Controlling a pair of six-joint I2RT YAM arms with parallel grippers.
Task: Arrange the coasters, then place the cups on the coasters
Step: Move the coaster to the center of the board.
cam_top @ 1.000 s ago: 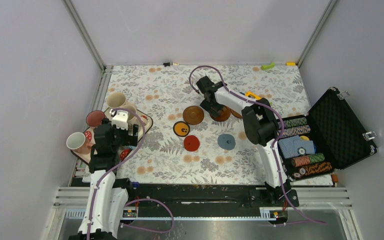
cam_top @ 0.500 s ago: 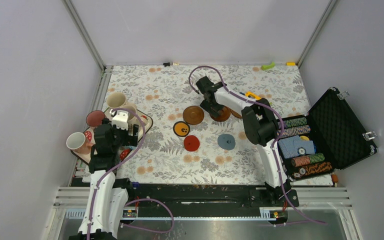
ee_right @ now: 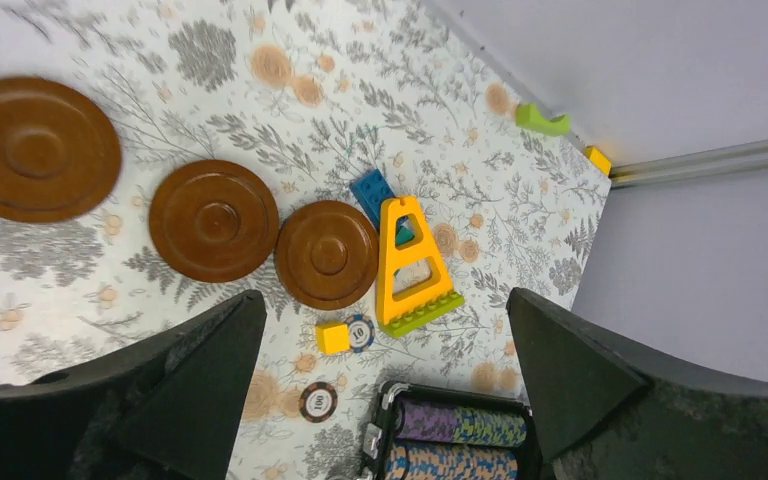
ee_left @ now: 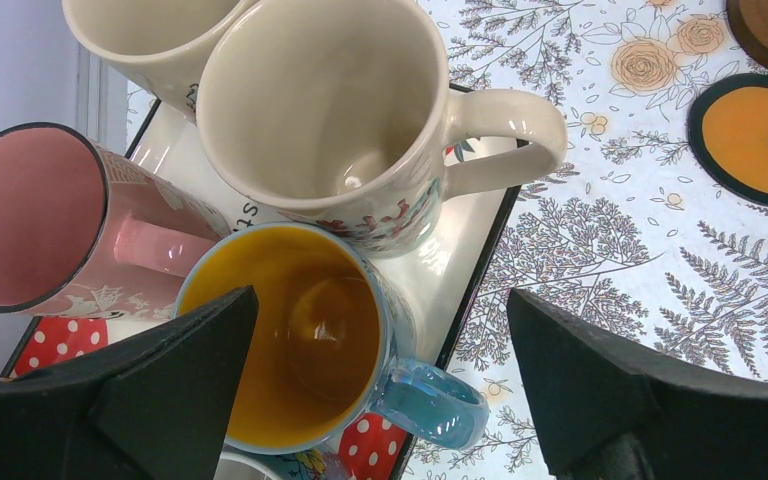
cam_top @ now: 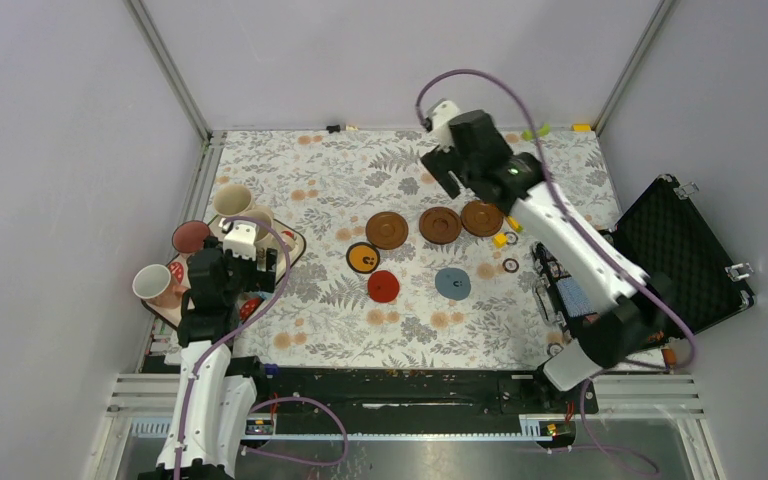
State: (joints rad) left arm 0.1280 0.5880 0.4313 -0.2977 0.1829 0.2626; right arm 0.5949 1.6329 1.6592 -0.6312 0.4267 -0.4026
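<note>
Three dark brown coasters (cam_top: 387, 230) (cam_top: 440, 225) (cam_top: 481, 218) lie in a row, also in the right wrist view (ee_right: 35, 150) (ee_right: 213, 220) (ee_right: 328, 253). Nearer lie the orange coaster (cam_top: 363, 258), red coaster (cam_top: 383, 286) and grey-blue coaster (cam_top: 452, 283). The cups stand crowded on a tray (ee_left: 480, 290) at the left: a blue cup with yellow inside (ee_left: 300, 330), a cream cup (ee_left: 330, 100), a pink cup (ee_left: 30, 220). My left gripper (ee_left: 380, 293) hovers open over the blue cup's handle side. Raised above the far side of the brown row, my right gripper (cam_top: 447, 172) is open and empty.
A yellow triangular piece (ee_right: 410, 260), blue brick (ee_right: 372, 190), yellow cube (ee_right: 332, 337) and loose poker chips (ee_right: 317, 401) lie right of the brown coasters. An open black case (cam_top: 680, 250) of chips stands at the right. A green piece (ee_right: 543, 120) sits by the back wall.
My right arm has lifted off the middle brown coaster and swung up and back, uncovering the brown row. The left arm has not moved.
</note>
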